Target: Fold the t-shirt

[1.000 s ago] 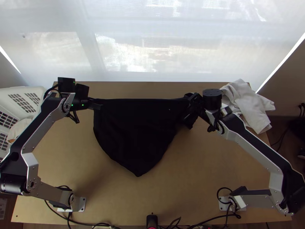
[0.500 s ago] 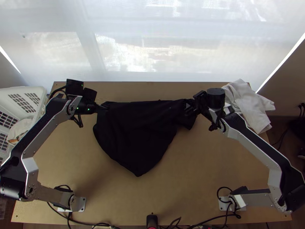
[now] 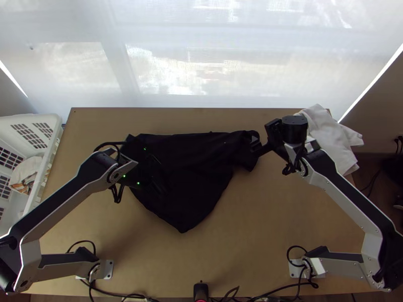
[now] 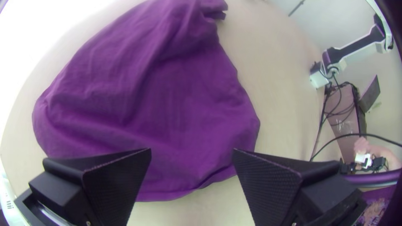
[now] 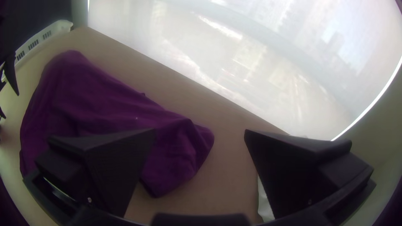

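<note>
Over the left part of the dark t-shirt (image 3: 201, 161) stands my left gripper (image 3: 160, 185), open. My right gripper (image 3: 252, 145) is open at the shirt's right end. The shirt lies loosely bunched, with creases along its far side and a rounded point toward the table's near edge. In the left wrist view the cloth, purple there (image 4: 180, 113), lies beyond the spread fingers of the left gripper (image 4: 191, 151). In the right wrist view the right gripper (image 5: 200, 133) has a wide gap, and the shirt (image 5: 104, 102) lies partly behind one finger.
A white cloth (image 3: 330, 138) lies bunched at the table's far right corner. The white basket (image 3: 38, 123) stands at the left edge with cloth inside. Bare wood (image 3: 282, 216) shows nearer than the shirt. A person's hand (image 4: 383, 154) is by a small device.
My left gripper has let go of the shirt's far left corner and moved right and nearer, over the cloth. My right gripper has shifted right, off the cloth. The shirt's taut far edge has slackened.
</note>
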You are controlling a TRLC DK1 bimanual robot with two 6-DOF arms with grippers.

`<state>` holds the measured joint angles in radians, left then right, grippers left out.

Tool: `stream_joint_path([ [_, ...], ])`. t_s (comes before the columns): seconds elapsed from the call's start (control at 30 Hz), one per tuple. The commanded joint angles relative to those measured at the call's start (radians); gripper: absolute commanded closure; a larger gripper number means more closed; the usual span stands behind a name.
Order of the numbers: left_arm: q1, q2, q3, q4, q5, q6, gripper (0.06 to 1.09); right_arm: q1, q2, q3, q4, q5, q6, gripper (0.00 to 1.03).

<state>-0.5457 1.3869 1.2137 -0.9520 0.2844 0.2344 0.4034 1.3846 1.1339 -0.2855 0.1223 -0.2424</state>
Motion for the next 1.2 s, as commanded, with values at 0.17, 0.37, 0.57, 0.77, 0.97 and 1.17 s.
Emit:
stream_joint_path([
  [0.17, -0.203, 0.072, -0.083, 0.052, -0.134, 0.072, 0.15, -0.011, -0.033, 0.006, -0.044, -0.001, 0.009, 0.05],
  [0.37, -0.301, 0.115, -0.112, 0.079, -0.163, 0.089, 0.15, -0.015, -0.038, 0.004, -0.055, -0.001, 0.014, 0.05],
  [0.57, -0.359, 0.162, -0.118, 0.108, -0.171, 0.089, 0.15, -0.021, -0.038, 0.004, -0.058, -0.001, 0.015, 0.05],
  [0.77, -0.370, 0.208, -0.135, 0.156, -0.200, 0.089, 0.15, -0.032, -0.039, 0.003, -0.061, -0.001, 0.017, 0.05],
  [0.97, -0.369, 0.256, -0.128, 0.190, -0.220, 0.111, 0.44, -0.035, -0.052, -0.005, -0.070, -0.001, 0.017, 0.05],
  [1.17, -0.349, 0.285, -0.128, 0.217, -0.223, 0.121, 0.97, -0.037, -0.073, -0.013, -0.086, -0.001, 0.017, 0.05],
])
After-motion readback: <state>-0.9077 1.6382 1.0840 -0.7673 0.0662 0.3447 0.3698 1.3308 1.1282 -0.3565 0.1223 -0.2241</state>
